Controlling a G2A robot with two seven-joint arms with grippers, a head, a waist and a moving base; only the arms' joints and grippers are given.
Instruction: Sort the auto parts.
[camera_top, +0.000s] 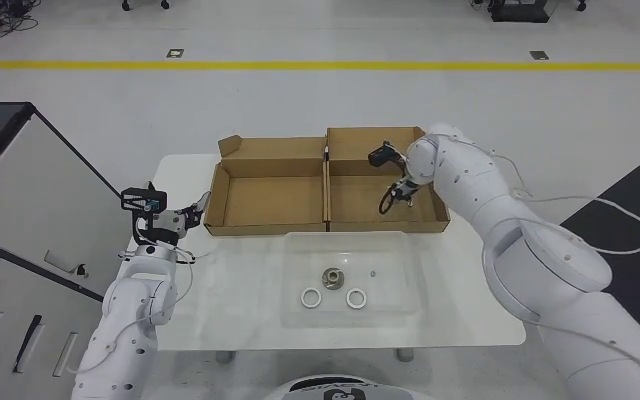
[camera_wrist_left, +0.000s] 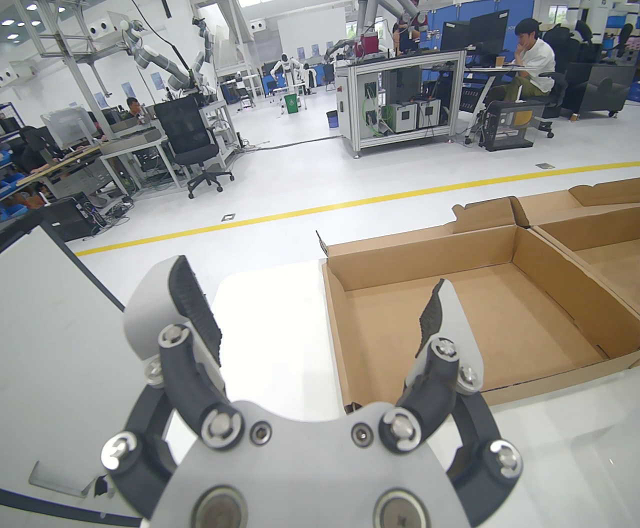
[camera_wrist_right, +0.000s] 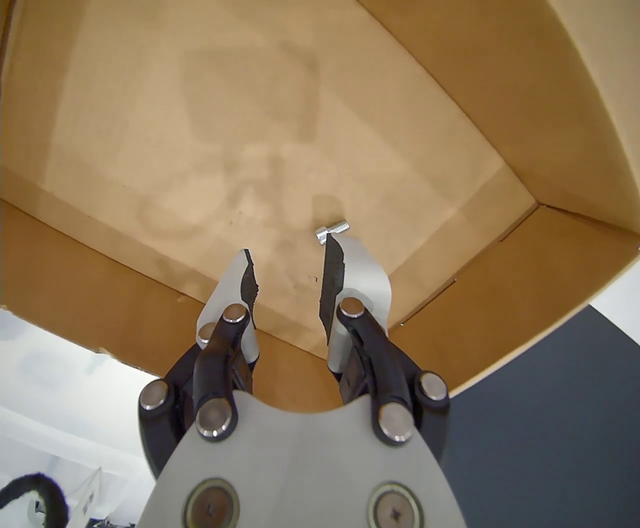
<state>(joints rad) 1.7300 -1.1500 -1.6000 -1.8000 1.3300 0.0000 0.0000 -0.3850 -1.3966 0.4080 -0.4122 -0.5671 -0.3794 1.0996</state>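
Two open cardboard boxes stand side by side at the back of the table, the left box (camera_top: 268, 195) bare inside. My right gripper (camera_wrist_right: 287, 252) hangs open over the right box (camera_top: 350, 200), and a small silver bolt (camera_wrist_right: 331, 230) lies on the box floor just past one fingertip. In the top view that gripper (camera_top: 392, 200) is inside the right box near its right wall. A clear tray (camera_top: 400, 300) in front holds a metal hub (camera_top: 331, 277), two white rings (camera_top: 312, 297) (camera_top: 356, 297) and a tiny screw (camera_top: 372, 269). My left gripper (camera_wrist_left: 310, 295) is open and holds nothing at the table's left edge.
The white table (camera_top: 220, 290) has free room left of the tray. A grey panel (camera_top: 50, 190) stands beside the table's left edge. The left box's left wall lies just ahead of the left gripper.
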